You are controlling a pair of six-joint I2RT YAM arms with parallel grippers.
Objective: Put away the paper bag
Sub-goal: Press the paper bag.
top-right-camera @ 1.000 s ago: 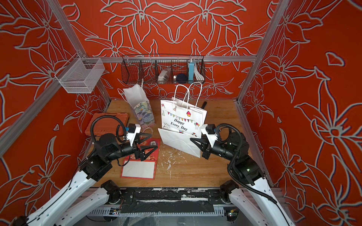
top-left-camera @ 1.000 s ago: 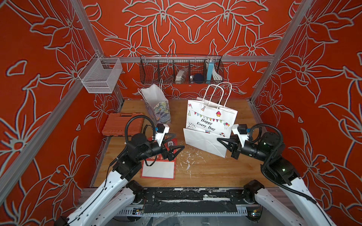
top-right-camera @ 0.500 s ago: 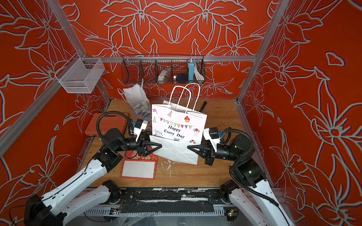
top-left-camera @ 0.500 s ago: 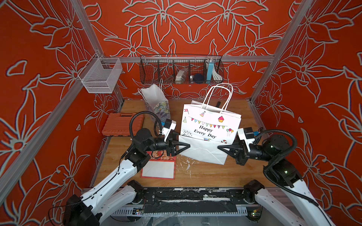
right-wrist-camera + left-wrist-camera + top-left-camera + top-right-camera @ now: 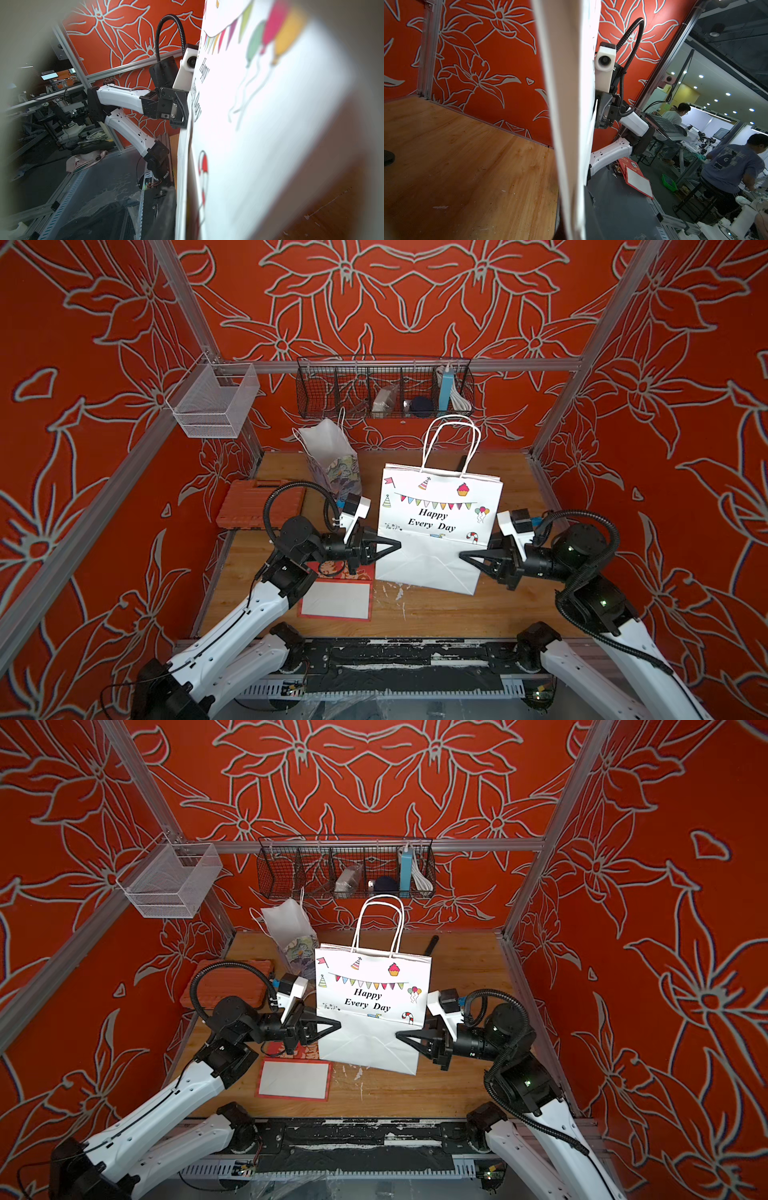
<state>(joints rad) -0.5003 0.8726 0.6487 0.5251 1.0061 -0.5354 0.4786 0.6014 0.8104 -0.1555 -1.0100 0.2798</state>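
Paper bag (image 5: 436, 547), white, flat, is held upright above the middle of the counter (image 5: 436, 618), handles up and broad face running arm to arm. The left claw (image 5: 397, 544) is pinching the bag's side edge low down, while the right claw (image 5: 463, 556) is meeting the opposite edge, spread or pressed I cannot tell.

A white paper bag (image 5: 566, 124) is held edge-on, very close to the lens, and splits the scene in two. On one side of it are a wooden tabletop (image 5: 467, 166) and an orange wall (image 5: 500, 52) drawn with white flower outlines. On the other side the right arm (image 5: 612, 153) reaches up to the bag's edge. Its white wrist camera (image 5: 604, 62) faces this way under a black ribbed cable (image 5: 631, 39), and its fingers are hidden behind the paper. A red-bordered card (image 5: 638, 181) lies near the arm. Beyond it, in a lit workshop, are a person in a grey-blue T-shirt (image 5: 733, 166) and another in white (image 5: 675, 116).
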